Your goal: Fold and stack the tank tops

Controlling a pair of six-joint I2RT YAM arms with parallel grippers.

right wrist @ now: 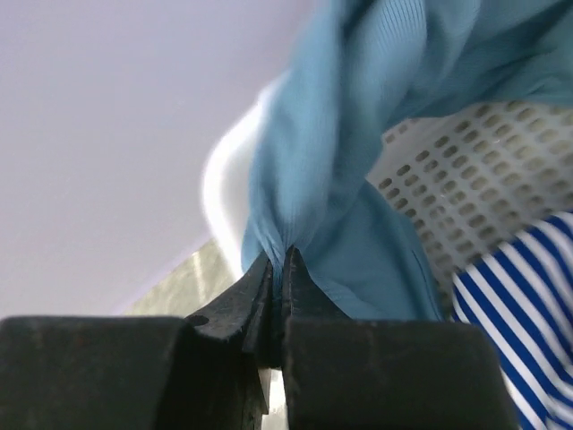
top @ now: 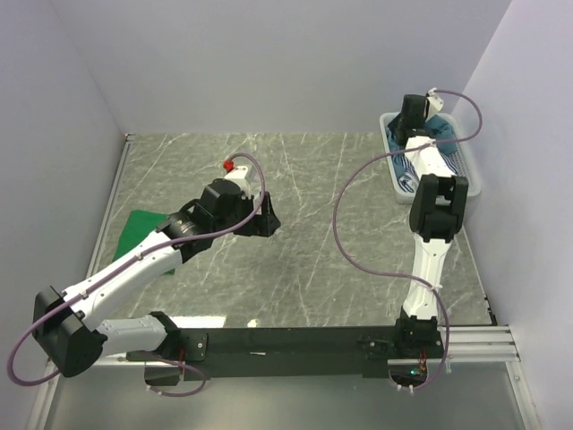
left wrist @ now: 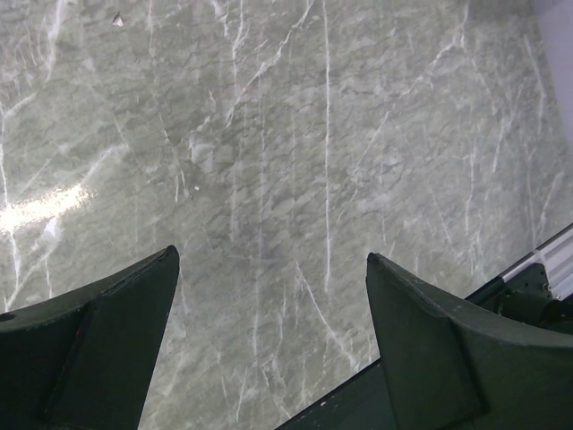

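Tank tops sit at opposite sides of our table (top: 313, 179). At about nine o'clock on the marbled surface we see the green tank top (top: 136, 231) lying flat. The left arm (top: 134, 264) crosses over it and hides its near part, so we cannot make out its full outline or how it is folded.

The left gripper (top: 267, 221) hangs over bare table close to the centre, and from above it reads only as a dark wedge. In the left wrist view its two fingers (left wrist: 107, 349) stand wide apart with nothing but veined tabletop between them. Both are cut off by the bottom edge. At five o'clock of that view a corner of the base rail (left wrist: 528, 291) shows, blurred.

Over at two o'clock on the table, against the right wall, stands the white mesh basket (top: 477, 179). The right arm (top: 430, 233) reaches across it and covers much of what lies inside. We catch only a patch of the striped tank top (top: 405, 176) at the basket's near end and slivers of the teal tank top (top: 440, 125) at its far end.

The right gripper (right wrist: 279, 273) is hidden under its own wrist from above. In the right wrist view its fingers are pressed together on a bunched fold of the teal tank top, which rises from the pinch toward one o'clock, soft with blur. The striped tank top lies below it at four o'clock, inside the basket wall, partly cut off by the frame.
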